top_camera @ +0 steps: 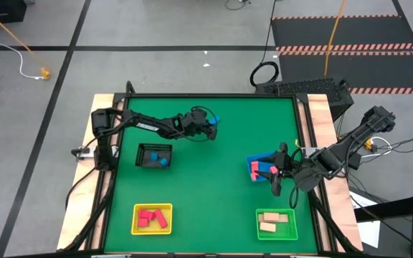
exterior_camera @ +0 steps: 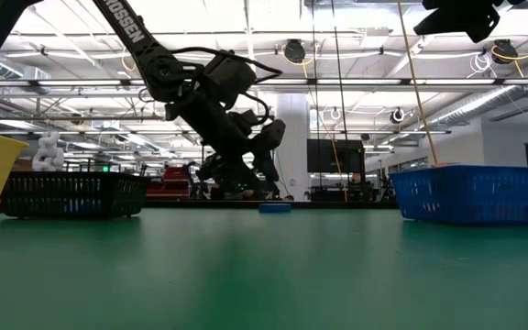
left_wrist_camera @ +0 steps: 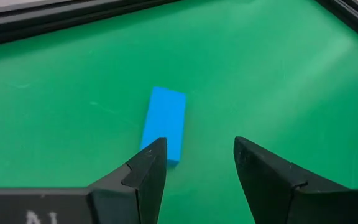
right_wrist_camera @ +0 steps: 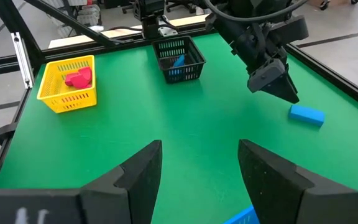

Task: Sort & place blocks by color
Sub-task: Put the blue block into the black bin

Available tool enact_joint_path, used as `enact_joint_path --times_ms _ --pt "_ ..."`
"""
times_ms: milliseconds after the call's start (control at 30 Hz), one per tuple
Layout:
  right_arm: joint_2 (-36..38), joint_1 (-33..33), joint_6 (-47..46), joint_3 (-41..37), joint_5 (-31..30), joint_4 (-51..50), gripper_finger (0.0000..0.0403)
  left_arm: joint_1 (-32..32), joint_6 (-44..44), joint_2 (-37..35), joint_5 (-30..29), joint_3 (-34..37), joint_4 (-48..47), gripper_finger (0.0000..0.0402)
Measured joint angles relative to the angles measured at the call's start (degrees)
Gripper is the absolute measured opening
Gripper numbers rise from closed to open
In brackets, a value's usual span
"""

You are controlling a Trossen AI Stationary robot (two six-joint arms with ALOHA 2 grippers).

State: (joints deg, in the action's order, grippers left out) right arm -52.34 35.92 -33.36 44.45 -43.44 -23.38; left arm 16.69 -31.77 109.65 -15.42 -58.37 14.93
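Hovering just above the table (top_camera: 206,208), the left tool (left_wrist_camera: 197,163) stands parted and empty, its jaws set to straddle a loose blue block (left_wrist_camera: 164,124) lying flat just ahead; the right tool (right_wrist_camera: 197,168), likewise open and empty, waits beside the blue tray (top_camera: 253,162).

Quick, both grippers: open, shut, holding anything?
Left gripper: open, empty, hovering by the loose blue block.
Right gripper: open, empty, near the blue tray.

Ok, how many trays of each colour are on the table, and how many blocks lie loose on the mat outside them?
Black tray: 1
Yellow tray: 1
Green tray: 1
Blue tray: 1
Loose blue block: 1
Total: 5
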Motion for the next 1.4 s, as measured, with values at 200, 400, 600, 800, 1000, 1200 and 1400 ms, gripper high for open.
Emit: enact_joint_path --times_ms 200,400,600,800,1000,1200,1400 --pt "0.00 0.00 0.00 0.00 0.02 0.02 0.0203 0.70 -1.44 0.00 -0.04 -1.94 -2.91 0.0189" --pt "-0.02 0.02 0.00 0.00 0.02 0.00 0.0203 0.71 -0.23 0.17 -0.26 -5.54 -8.98 0.0189" --pt "-0.02 0.02 0.00 0.00 0.04 0.03 0.0203 1.30 0.14 6.00 -0.09 -10.80 -14.08 0.0189" --pt "-0.02 0.02 0.00 0.00 0.04 0.91 0.0203 1.44 2.20 9.65 -1.52 -16.88 -18.79 0.0189" --pt "-0.02 0.02 0.00 0.00 0.04 2.40 0.0203 1.77 3.34 10.16 -3.76 -18.04 -21.18 0.0206" --pt "-0.02 0.02 0.00 0.00 0.05 2.40 0.0203 2.70 5.80 10.16 -1.94 -17.95 -22.33 0.0268" --pt "-0.02 0.02 -0.01 0.00 0.06 2.39 0.0203 2.48 7.13 10.14 -1.62 -17.94 -22.20 0.0273"
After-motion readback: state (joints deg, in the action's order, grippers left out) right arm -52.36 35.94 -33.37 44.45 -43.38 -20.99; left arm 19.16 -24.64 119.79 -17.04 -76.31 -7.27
